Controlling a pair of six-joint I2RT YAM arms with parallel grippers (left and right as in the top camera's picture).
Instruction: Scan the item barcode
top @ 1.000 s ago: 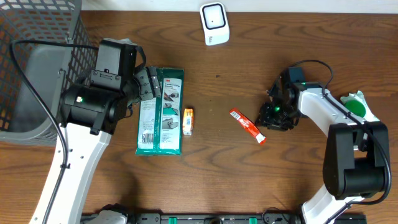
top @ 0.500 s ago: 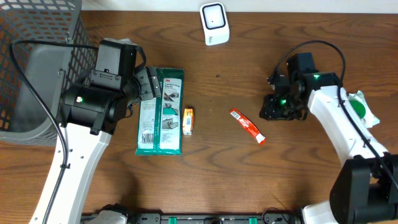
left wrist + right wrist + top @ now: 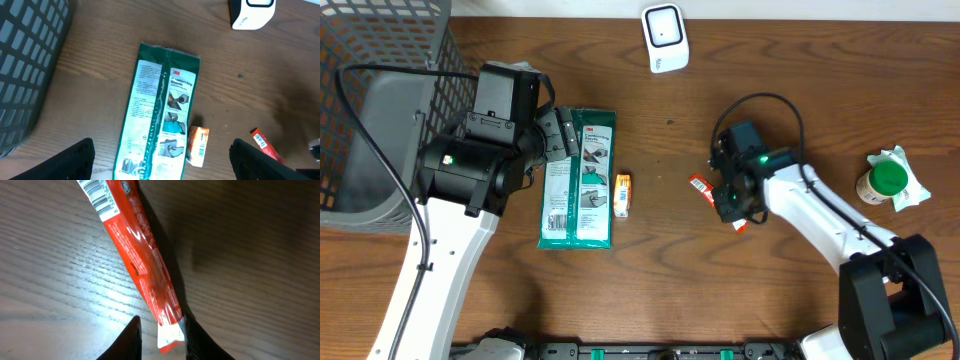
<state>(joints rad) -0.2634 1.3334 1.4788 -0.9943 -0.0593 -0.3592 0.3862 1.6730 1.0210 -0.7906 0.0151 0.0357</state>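
Note:
A red packet lies flat on the wooden table right of centre, mostly covered from above by my right gripper. In the right wrist view the packet runs diagonally, its barcode at the top left. Its white-tipped end sits below the narrowly parted jaws of my right gripper. The right finger is above it; the left finger stands a little apart. The white scanner stands at the table's back edge. My left gripper hangs wide open above a green glove package.
A small orange box lies right of the green package. A grey plastic basket fills the far left. A green-capped bottle lies on white paper at the right.
My right arm swung left from the table's right side to over the red packet, and its jaws narrowed above the packet's end. The left arm stayed still.

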